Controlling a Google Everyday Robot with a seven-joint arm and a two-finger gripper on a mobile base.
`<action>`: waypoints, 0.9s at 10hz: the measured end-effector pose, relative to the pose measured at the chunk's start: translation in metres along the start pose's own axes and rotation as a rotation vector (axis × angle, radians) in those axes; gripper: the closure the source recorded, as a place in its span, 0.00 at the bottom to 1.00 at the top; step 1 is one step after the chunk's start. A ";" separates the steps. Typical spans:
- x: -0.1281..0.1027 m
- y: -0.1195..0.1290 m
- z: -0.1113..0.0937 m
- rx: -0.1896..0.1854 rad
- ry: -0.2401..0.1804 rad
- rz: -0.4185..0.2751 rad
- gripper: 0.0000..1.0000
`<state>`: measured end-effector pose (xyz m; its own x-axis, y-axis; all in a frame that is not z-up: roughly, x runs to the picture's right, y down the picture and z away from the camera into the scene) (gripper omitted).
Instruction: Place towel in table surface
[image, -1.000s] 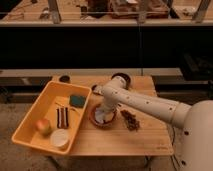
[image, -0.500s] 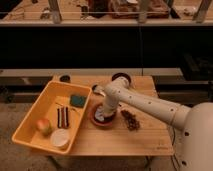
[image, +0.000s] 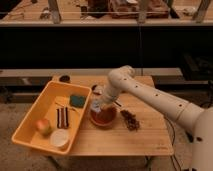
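Note:
My gripper hangs from the white arm over the left rim of a brown bowl in the middle of the wooden table. A small pale patch sits at the gripper's tip. I cannot tell whether it is the towel or part of the gripper. No cloth shows elsewhere on the table.
A yellow tray on the table's left holds an apple, a dark bar, a green sponge and a white cup. A dark heap lies right of the bowl. A dark round object sits at the back left.
The gripper has moved up from the bowl. The pale patch has moved up with it; nothing else has moved.

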<state>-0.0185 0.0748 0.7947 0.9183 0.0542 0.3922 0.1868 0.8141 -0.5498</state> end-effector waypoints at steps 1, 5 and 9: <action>-0.016 0.006 -0.015 -0.023 0.019 -0.007 0.86; -0.039 0.077 -0.043 -0.109 0.069 0.007 0.86; -0.015 0.159 -0.003 -0.145 0.122 0.095 0.86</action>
<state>-0.0017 0.2016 0.6987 0.9680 0.0492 0.2460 0.1375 0.7163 -0.6842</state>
